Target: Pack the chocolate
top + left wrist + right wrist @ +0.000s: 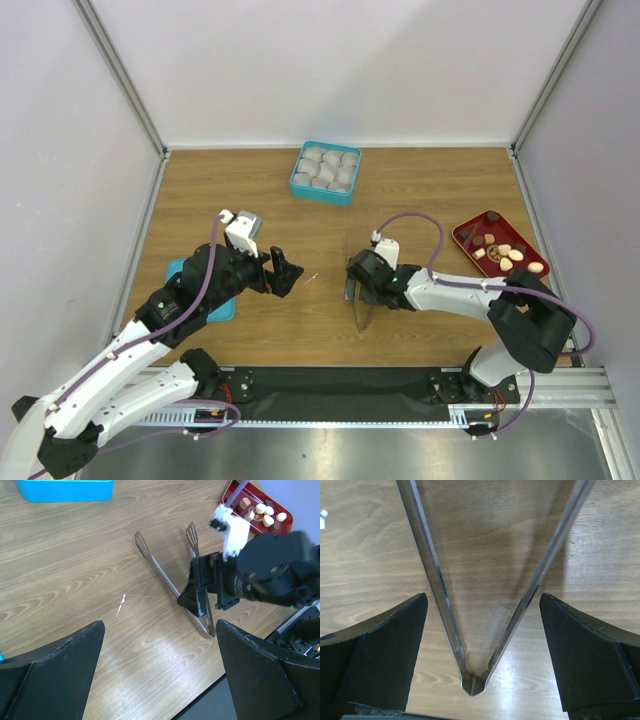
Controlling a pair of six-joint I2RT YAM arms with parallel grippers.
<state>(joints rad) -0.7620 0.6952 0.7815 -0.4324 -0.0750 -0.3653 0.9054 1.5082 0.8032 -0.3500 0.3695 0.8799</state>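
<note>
Several chocolate pieces, dark and pale, lie in the red tray at the right side of the bench. They are well apart from both claws.

We see the right claw low over the wood. Its fingers are spread on either side of the metal tweezers, which lie flat with their joined end toward the near edge. The right arm bends at the elbow near the tray, and its forearm stretches left across the bench.

The left arm reaches up and rightward from its base. The left claw points toward the right one, fingers apart around nothing, above bare wood. The tweezers lie well beyond it.
</note>
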